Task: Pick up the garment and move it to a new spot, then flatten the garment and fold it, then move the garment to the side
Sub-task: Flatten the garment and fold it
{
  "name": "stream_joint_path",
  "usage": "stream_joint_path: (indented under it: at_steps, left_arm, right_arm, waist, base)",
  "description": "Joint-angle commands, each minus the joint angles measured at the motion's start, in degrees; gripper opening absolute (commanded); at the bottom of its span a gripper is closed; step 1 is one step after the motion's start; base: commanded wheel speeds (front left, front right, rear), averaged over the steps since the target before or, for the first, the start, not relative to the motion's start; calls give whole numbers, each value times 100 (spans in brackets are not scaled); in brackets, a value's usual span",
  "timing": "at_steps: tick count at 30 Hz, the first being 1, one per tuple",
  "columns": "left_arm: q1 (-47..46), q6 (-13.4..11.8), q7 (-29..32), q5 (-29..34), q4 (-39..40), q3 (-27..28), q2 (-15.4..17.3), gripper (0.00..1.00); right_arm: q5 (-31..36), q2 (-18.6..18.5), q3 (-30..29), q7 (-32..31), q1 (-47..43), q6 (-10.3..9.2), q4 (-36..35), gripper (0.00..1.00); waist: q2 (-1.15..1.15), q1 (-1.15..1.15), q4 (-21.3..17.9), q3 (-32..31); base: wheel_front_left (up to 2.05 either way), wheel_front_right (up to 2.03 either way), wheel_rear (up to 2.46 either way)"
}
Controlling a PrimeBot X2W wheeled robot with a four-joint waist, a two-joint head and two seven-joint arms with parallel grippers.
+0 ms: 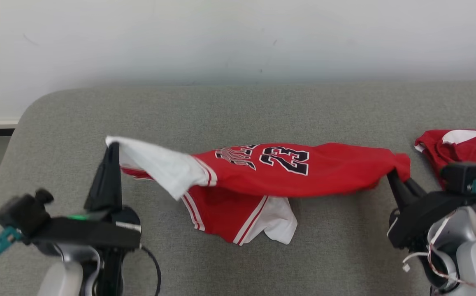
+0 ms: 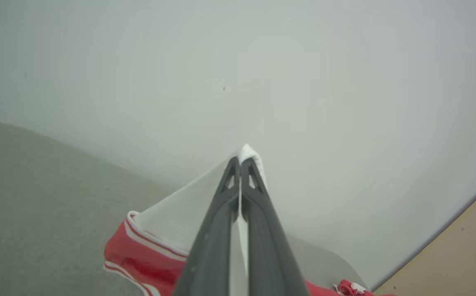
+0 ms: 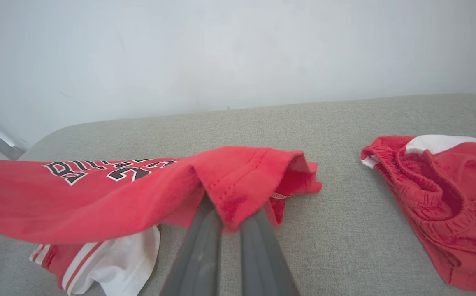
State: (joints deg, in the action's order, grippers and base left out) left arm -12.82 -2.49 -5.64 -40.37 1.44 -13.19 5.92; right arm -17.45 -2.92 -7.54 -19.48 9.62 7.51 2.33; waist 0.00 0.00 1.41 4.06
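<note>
Red jersey [image 1: 328,172] is partly lifted: left gripper [image 1: 113,144] clamps its white corner at 9 o'clock, right gripper [image 1: 392,175] its red end at 3 o'clock. Flattening and folding are left.

The grey cloth-covered surface [image 1: 238,111] has a rounded corner at the far left, and a pale wall is behind it. Near its middle, only the lower part of the red jersey [image 1: 287,174], with white cloth and striped edges, rests on the surface, while the rest is lifted above it. Red shorts [image 1: 464,148] with a white patch lie at the right side, apart from the jersey.
</note>
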Motion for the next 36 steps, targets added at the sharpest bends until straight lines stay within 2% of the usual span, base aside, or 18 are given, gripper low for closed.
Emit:
stream_joint_path:
  at_steps: [1,6,10,14,19,25,36]
  left_arm:
    - [-268,-7,-15,-23,44,50,-3,0]
    - [-963,-157,62,182,-35,86,36,0]
    - [-1358,-208,77,258,-91,95,44,0]
    - [-1827,-383,128,483,-182,65,92,0]
    - [-2378,-422,180,605,-365,31,91,0]
    - [-3149,-421,175,816,-630,-40,153,0]
    - [-4261,-378,282,873,-1175,-214,-12,0]
  right_arm:
    - [-6,-108,14,-59,191,-2,-69,0]
    - [-79,-533,323,-203,586,-2,-169,0]
    - [-164,-702,493,-254,841,-1,-163,0]
    - [-271,-903,737,-322,1173,-1,-122,0]
    - [-262,-1256,1097,-371,1621,-2,51,0]
    - [-349,-1382,1242,-266,2129,-2,344,0]
    - [-726,-1322,1548,-120,2692,-2,970,0]
  waist:
    - [0,0,-26,48]
    - [0,0,-59,108]
    - [0,0,-87,135]
    - [0,0,-117,205]
    - [0,0,-116,298]
    - [0,0,-122,381]
    - [0,0,-136,816]
  base:
    - [0,0,0]
    - [0,0,0]
    - [0,0,0]
    - [0,0,0]
    - [0,0,0]
    - [0,0,0]
    - [0,0,0]
